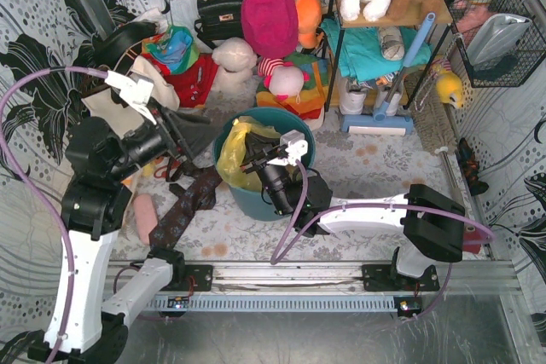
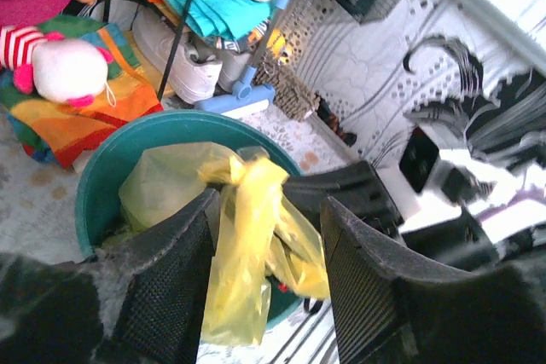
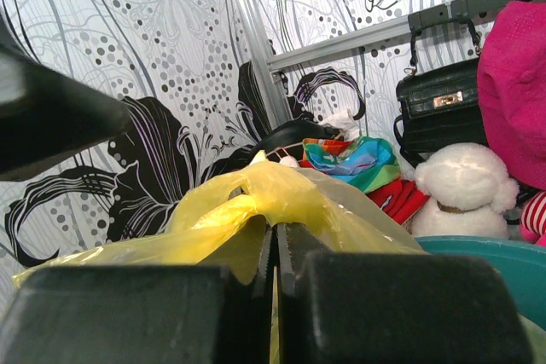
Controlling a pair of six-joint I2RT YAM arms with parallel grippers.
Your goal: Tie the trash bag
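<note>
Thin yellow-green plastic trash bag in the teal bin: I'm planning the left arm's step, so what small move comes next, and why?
Probably move the open left gripper forward to the hanging strand of the thin translucent yellow-green plastic trash bag. Its fingers stand apart but still short of that strand, while the right gripper is shut on the bag's bunched plastic.

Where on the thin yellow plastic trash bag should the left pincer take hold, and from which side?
Grip the thin yellow plastic trash bag by its loose narrow strip drooping over the rim of the round teal plastic bin. Come from the left, probably: the strip hangs beyond the tips of the open left pincer. The right pincer is shut on the gathered top.
</note>
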